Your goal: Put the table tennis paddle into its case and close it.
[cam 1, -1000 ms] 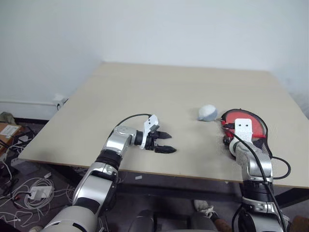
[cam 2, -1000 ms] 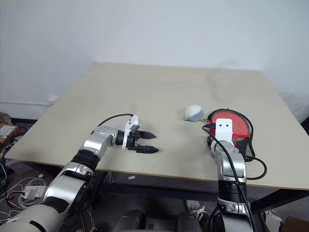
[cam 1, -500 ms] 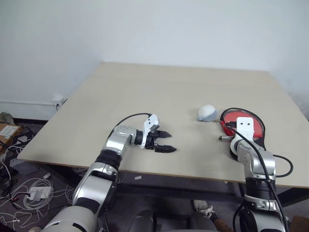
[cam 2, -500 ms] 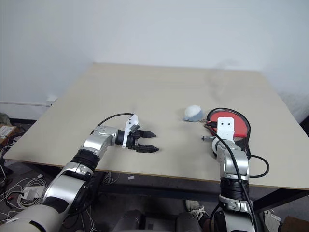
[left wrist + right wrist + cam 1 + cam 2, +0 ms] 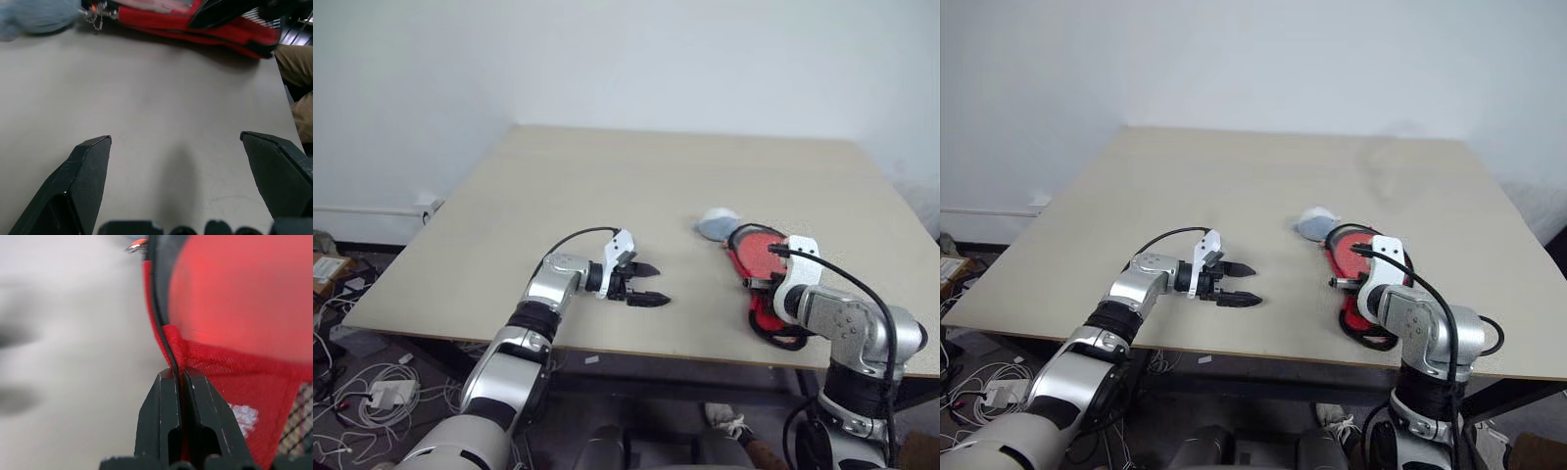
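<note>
A broad beige wooden table [image 5: 607,186] carries the scene, its near right corner taken up by the paddle-shaped soft case of black fabric, red panel and black mesh [image 5: 759,264]. The case lies tilted, one edge raised off the tabletop, because the right gripper [image 5: 182,382] is clenched on its black zip rim, apparently to drag or lift the pouch into working position. Red shows inside the rim, likely the round red-faced table tennis paddle [image 5: 234,289], though whether it sits fully inside cannot be told; its handle is hidden. Touching the case's far end rests a small pale grey-blue soft lump [image 5: 713,224]. Well apart, near the table's front edge, the left gripper [image 5: 644,285] hovers with its fingers spread wide and empty, aimed toward the case, seemingly ready to steady it for zipping.
</note>
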